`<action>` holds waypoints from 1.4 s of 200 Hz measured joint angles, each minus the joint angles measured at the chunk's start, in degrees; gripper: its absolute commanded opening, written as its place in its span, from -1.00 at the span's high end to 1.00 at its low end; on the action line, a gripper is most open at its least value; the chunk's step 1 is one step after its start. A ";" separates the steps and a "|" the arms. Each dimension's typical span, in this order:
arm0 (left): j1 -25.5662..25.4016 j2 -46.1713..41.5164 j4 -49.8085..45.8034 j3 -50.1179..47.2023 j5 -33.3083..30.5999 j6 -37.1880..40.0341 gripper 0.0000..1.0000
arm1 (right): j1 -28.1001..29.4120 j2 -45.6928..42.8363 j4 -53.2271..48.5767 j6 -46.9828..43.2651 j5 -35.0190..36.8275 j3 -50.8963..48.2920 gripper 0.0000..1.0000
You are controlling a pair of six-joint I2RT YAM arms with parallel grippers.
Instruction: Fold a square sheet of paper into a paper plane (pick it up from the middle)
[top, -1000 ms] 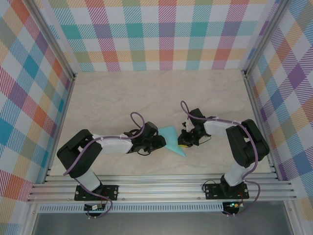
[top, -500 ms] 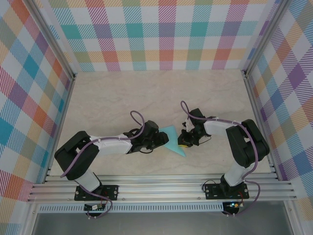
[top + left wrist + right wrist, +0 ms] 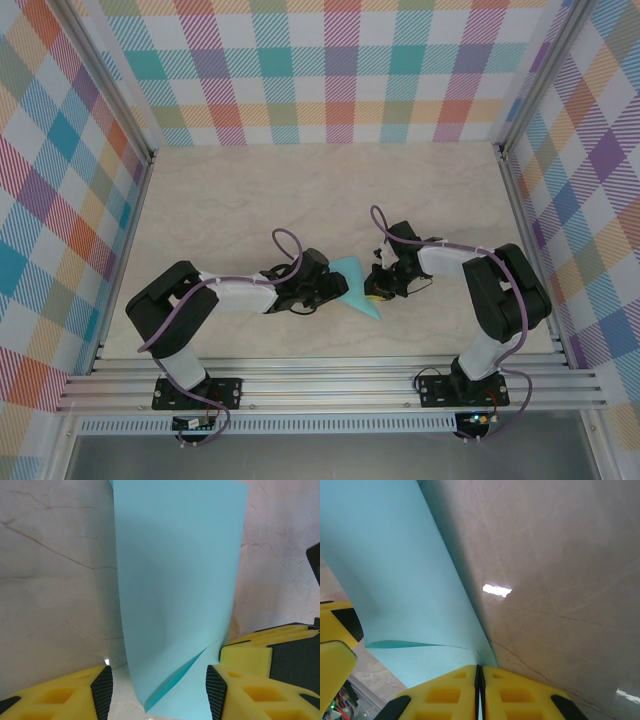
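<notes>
The half-folded paper sheet (image 3: 352, 272) sits just below the centre of the top view, on the counter (image 3: 250, 200). It looks light, thin and limp. The right fingers (image 3: 450, 690) pinch its edge, and the left fingers (image 3: 102, 692) stand half wide around it. A grip near the crease seems safest.

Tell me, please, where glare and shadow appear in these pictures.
Right wrist: a white glare spot on the table, and a dark shadow band beside the paper. Left wrist: soft light on the paper, one tiny glint low on the table. Top external: sharp, evenly lit, no glare.
</notes>
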 measured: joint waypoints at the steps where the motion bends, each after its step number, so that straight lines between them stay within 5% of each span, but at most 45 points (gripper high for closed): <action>1: 0.00 0.00 0.00 0.00 0.00 -0.04 -0.05 | 0.00 0.00 0.02 0.02 0.00 0.00 0.77; 43: 0.02 0.44 1.03 0.00 0.57 -0.44 0.12 | -0.26 0.00 0.15 0.00 -0.13 -0.13 0.77; 280: -0.24 2.99 7.52 0.63 3.50 -1.90 0.24 | -0.63 -1.86 0.63 0.04 0.46 -1.53 0.75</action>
